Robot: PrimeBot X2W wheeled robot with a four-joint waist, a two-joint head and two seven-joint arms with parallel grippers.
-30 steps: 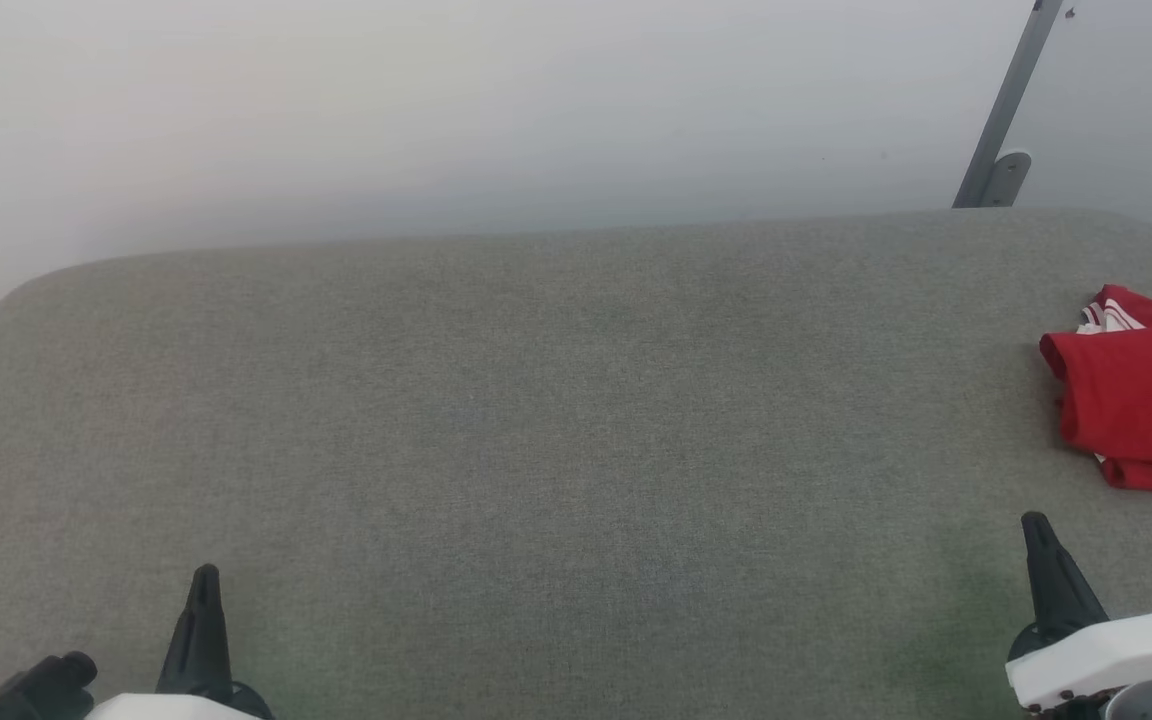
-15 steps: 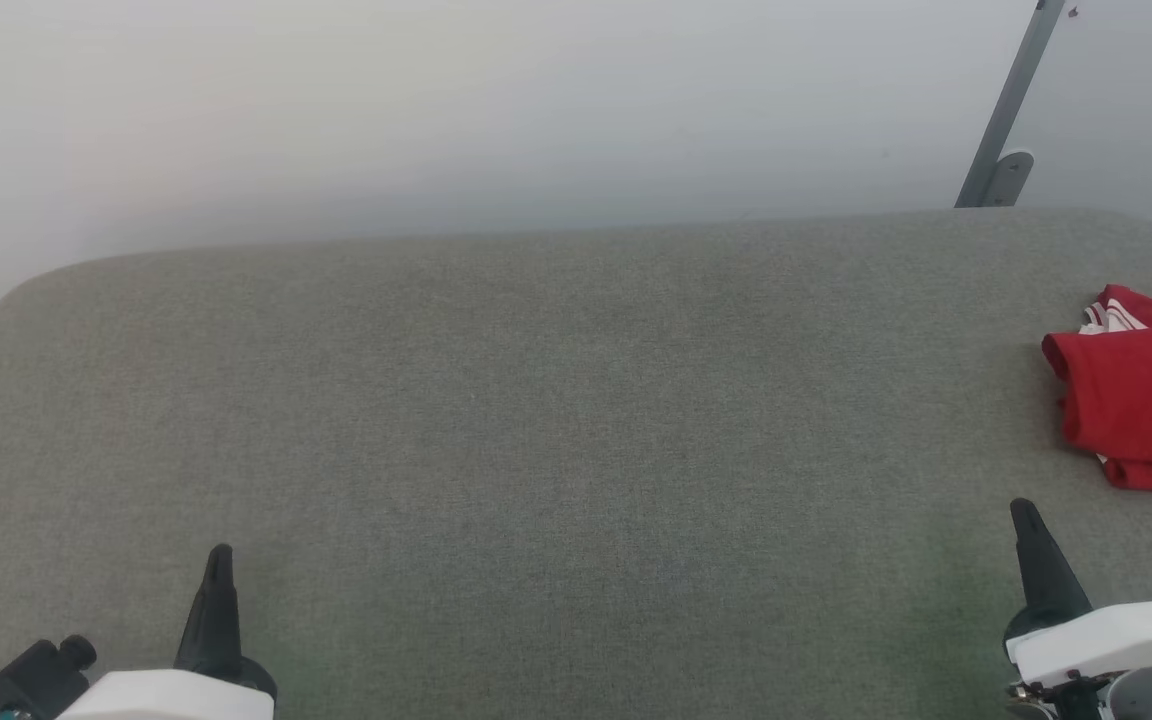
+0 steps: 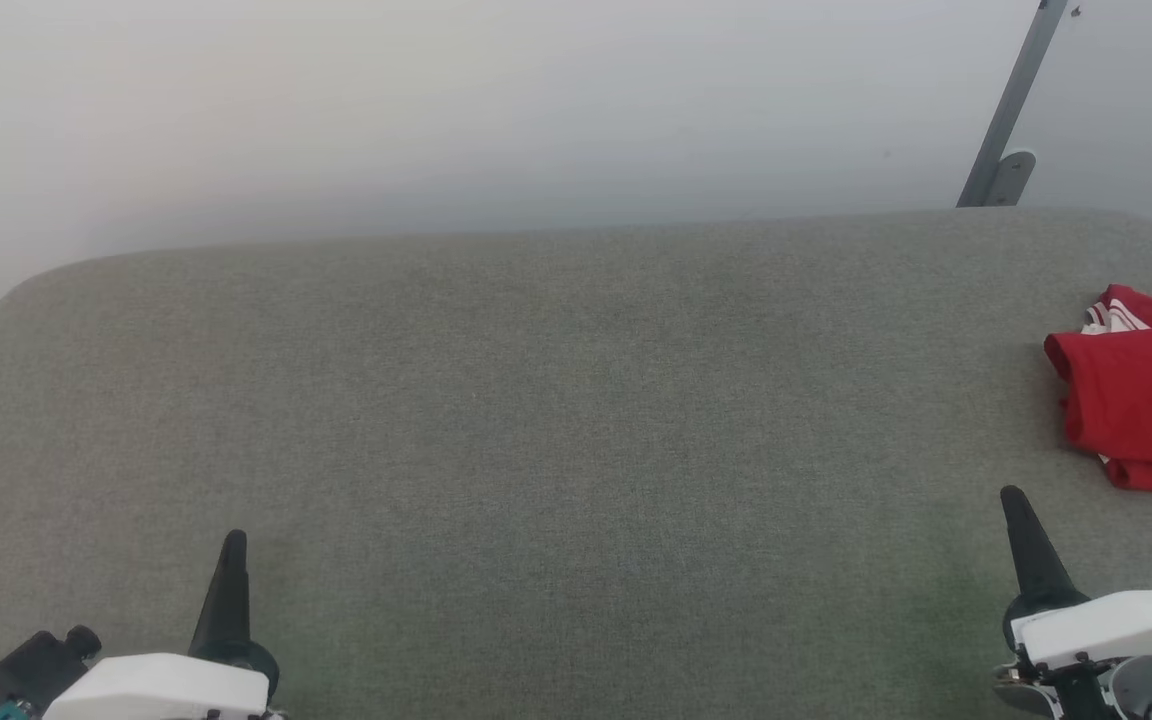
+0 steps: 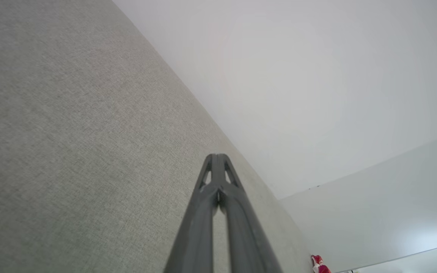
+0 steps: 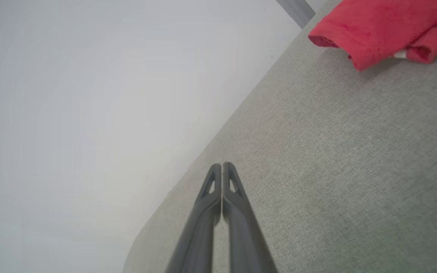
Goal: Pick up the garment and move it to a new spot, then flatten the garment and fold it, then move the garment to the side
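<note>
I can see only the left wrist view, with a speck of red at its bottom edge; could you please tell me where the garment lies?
Observer: In the head view the garment lies as a folded bundle at the grey table's right end, cut off by the frame.
Operator: Thank you. Is the right gripper holding it?
Observer: No. The right gripper is shut on nothing, clear of the cloth.
Operator: Does any print show?
Observer: None; just red cloth with red-striped white trim at its far side.
</note>
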